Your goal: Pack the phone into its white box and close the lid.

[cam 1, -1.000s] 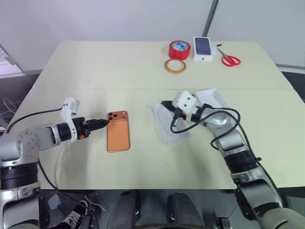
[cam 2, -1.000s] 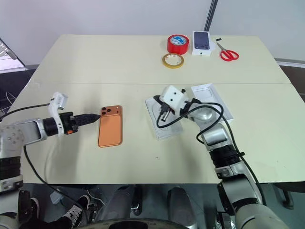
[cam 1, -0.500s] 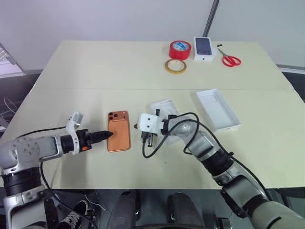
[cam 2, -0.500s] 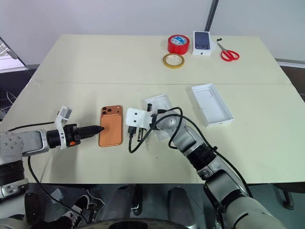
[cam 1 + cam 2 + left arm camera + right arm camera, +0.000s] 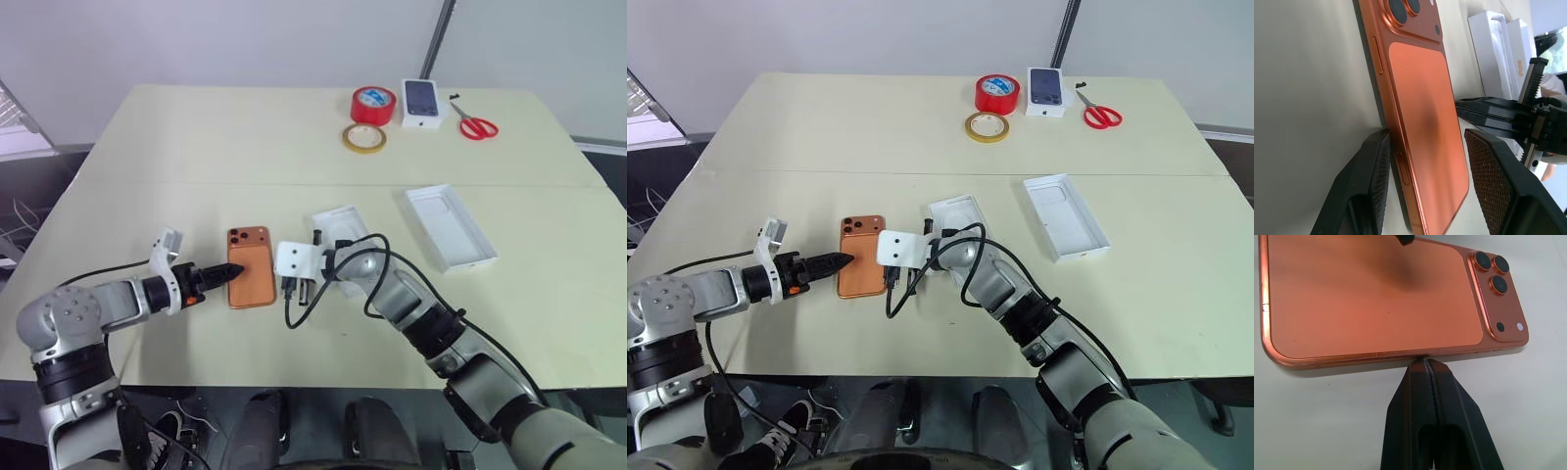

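Note:
The copper-orange phone (image 5: pixel 251 280) lies flat, back up, on the cream table (image 5: pixel 196 147). My left gripper (image 5: pixel 233 271) is open at the phone's left long edge. In the left wrist view one pad (image 5: pixel 1376 171) rests on the table beside that edge and the other hovers over the phone's back. My right gripper (image 5: pixel 1425 362) is shut, its joined tips touching the phone's right long edge. The white box (image 5: pixel 338 221) lies just beyond my right arm, partly hidden by it. The lid (image 5: pixel 449 227) lies open side up further right.
At the table's far side are a red tape roll (image 5: pixel 373 104), a yellow tape ring (image 5: pixel 363 137), a small white box printed with a phone picture (image 5: pixel 422 101) and red scissors (image 5: pixel 477 126). Black cables loop from both wrists.
My right arm swung left and down from over the white box to the phone's right edge. My left gripper dropped and edged in against the phone's left edge.

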Controlling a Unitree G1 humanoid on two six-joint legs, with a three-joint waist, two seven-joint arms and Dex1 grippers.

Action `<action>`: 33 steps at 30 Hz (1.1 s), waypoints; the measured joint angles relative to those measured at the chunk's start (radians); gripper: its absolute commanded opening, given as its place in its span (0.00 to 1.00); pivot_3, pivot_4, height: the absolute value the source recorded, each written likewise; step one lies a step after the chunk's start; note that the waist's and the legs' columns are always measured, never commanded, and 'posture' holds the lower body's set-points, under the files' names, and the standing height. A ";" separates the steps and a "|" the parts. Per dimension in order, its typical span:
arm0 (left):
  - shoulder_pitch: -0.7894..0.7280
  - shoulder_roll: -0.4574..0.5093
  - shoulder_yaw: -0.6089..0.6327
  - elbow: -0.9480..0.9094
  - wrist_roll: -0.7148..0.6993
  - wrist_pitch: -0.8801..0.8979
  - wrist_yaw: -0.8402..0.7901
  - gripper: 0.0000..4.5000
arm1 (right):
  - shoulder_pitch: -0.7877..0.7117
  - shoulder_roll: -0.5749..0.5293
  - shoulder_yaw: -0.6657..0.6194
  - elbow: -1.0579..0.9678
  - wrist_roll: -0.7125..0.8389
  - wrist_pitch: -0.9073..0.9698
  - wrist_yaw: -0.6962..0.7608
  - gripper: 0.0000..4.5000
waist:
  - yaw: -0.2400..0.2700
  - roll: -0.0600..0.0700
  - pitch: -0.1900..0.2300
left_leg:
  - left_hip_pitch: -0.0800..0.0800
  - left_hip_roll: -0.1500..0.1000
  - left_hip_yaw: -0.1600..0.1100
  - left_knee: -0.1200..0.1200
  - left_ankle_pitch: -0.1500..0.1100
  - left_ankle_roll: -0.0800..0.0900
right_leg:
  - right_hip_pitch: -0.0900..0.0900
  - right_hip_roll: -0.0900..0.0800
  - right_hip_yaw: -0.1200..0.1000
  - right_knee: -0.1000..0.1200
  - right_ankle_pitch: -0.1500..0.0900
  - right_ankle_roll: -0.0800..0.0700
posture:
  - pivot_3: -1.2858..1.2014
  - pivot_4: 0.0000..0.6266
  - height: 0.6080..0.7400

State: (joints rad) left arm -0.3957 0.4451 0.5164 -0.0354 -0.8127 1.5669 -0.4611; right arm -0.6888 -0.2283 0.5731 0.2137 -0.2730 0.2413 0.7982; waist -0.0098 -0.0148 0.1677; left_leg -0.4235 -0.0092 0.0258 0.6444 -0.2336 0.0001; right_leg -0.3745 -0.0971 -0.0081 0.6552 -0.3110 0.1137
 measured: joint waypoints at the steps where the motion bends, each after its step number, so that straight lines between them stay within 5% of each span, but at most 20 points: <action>1: -0.009 0.000 -0.012 0.004 0.005 -0.001 0.002 0.56 | 0.000 -0.001 0.000 0.001 -0.001 -0.001 0.000 0.00 | 0.001 0.000 0.000 | 0.000 0.000 0.000 0.000 0.000 0.000 | 0.000 0.000 0.000 0.000 0.000 0.000 | 0.52 0.24 0.91; 8: -0.061 -0.025 -0.021 0.047 0.018 0.014 0.016 0.56 | -0.011 -0.003 -0.003 0.021 -0.006 -0.011 -0.002 0.00 | 0.000 0.000 0.000 | 0.001 -0.001 0.000 0.000 0.000 0.000 | 0.001 0.000 0.000 0.000 0.000 0.000 | 0.52 0.24 0.91; 11: -0.071 -0.039 -0.021 0.067 0.020 0.012 0.019 0.38 | -0.013 -0.007 -0.003 0.026 -0.011 -0.024 -0.005 0.00 | 0.001 0.000 0.000 | 0.001 -0.001 0.000 0.000 0.000 0.000 | 0.001 0.000 0.000 0.000 0.000 0.000 | 0.52 0.24 0.91; 15: -0.075 -0.064 0.006 0.090 -0.015 0.016 -0.014 0.00 | -0.013 -0.009 -0.006 0.026 -0.010 -0.020 -0.005 0.00 | 0.000 -0.001 -0.001 | 0.001 -0.001 -0.001 0.000 0.000 -0.001 | 0.001 0.000 0.000 -0.001 0.000 0.000 | 0.52 0.24 0.91; 25: -0.073 -0.055 0.037 0.164 -0.031 0.019 -0.023 0.00 | -0.010 -0.007 -0.013 0.023 -0.008 -0.019 -0.009 0.00 | -0.007 -0.001 -0.001 | 0.002 -0.001 -0.001 -0.002 0.000 -0.001 | 0.001 0.000 0.000 -0.001 0.000 0.000 | 0.52 0.24 0.91; 28: -0.054 -0.051 0.073 0.177 -0.055 0.026 -0.045 0.00 | 0.032 0.005 -0.098 -0.056 0.111 0.035 0.042 0.00 | -0.010 -0.002 0.000 | -0.003 0.000 -0.001 -0.002 0.001 -0.001 | 0.000 0.000 0.000 -0.001 0.000 0.000 | 0.52 0.24 0.91; 31: -0.035 -0.052 0.097 0.171 -0.074 0.030 -0.054 0.00 | 0.046 -0.002 -0.203 -0.160 0.292 0.124 0.150 0.18 | -0.010 -0.002 0.001 | -0.003 0.000 -0.001 -0.004 0.001 -0.001 | -0.001 0.000 0.000 -0.001 0.000 0.000 | 0.52 0.24 0.91; 33: -0.036 -0.052 0.105 0.177 -0.086 0.039 -0.053 0.00 | 0.050 -0.023 -0.240 -0.218 0.361 0.140 0.195 0.39 | -0.010 -0.002 0.001 | -0.003 0.000 -0.001 -0.004 -0.001 0.000 | -0.001 0.000 0.000 -0.002 0.000 0.000 | 0.52 0.24 0.91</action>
State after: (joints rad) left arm -0.4315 0.3926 0.6215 0.1412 -0.8986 1.6063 -0.5141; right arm -0.6392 -0.2513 0.3330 -0.0040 0.0878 0.3817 0.9930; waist -0.0201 -0.0166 0.1684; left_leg -0.4269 -0.0092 0.0252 0.6401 -0.2347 0.0001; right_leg -0.3759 -0.0971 -0.0080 0.6536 -0.3110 0.1138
